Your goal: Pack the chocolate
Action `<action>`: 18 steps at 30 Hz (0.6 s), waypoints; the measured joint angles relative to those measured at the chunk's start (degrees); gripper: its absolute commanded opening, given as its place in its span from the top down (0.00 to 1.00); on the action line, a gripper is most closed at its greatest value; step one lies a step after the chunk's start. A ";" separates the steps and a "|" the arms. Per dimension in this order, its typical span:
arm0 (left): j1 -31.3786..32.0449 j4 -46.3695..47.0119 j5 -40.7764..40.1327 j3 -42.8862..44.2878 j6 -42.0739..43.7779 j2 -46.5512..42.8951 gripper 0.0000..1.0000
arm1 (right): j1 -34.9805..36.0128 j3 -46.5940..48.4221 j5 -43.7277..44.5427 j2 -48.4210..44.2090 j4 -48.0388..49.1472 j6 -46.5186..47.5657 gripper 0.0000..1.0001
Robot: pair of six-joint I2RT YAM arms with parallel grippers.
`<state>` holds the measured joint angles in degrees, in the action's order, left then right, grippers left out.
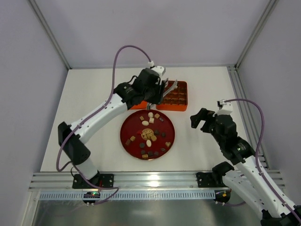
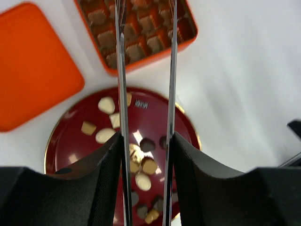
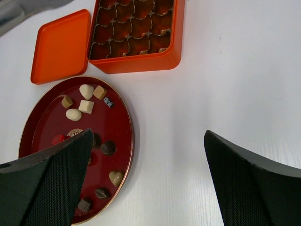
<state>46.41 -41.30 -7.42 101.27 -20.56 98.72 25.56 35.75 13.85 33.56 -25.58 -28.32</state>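
Observation:
The chocolate (image 1: 149, 136) lies as several small dark, tan and cream pieces on a round dark-red plate (image 1: 124, 141). It also shows in the left wrist view (image 2: 106, 104) and the right wrist view (image 3: 86, 91). My left gripper (image 1: 160, 92) (image 2: 146, 141) is shut on thin metal tongs (image 1: 170, 88) (image 2: 171, 70). Their tips are apart, hold nothing that I can see, and reach over the orange box (image 1: 185, 98) (image 2: 141, 67) (image 3: 141, 63) with its brown grid insert. My right gripper (image 1: 200, 120) (image 3: 148, 136) is open and empty over the bare table right of the plate (image 3: 47, 122).
The orange lid (image 2: 33, 66) (image 3: 61, 44) lies flat left of the box, mostly hidden under my left arm in the top view. Enclosure walls and metal frame posts surround the white table. A metal rail runs along the near edge.

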 measured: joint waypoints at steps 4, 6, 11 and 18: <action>0.39 -1.55 -0.28 -13.25 -1.51 -10.10 0.55 | 0.00 -1.14 -1.09 2.16 2.05 0.00 0.00; 0.85 -3.63 -0.57 -19.17 -1.84 -14.64 0.55 | 0.00 -1.29 -1.36 3.28 2.73 0.00 0.00; 1.60 -7.96 -1.09 -30.14 -3.15 -25.07 0.54 | 0.00 -1.73 -1.62 4.79 4.61 -0.02 0.00; 2.89 -12.96 -0.46 -37.86 -5.01 -33.31 0.54 | 0.00 -2.45 -2.05 6.12 6.34 -0.11 0.00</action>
<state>49.30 -54.26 -7.88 63.42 -25.56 65.41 25.56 33.30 11.79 39.68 -19.25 -28.42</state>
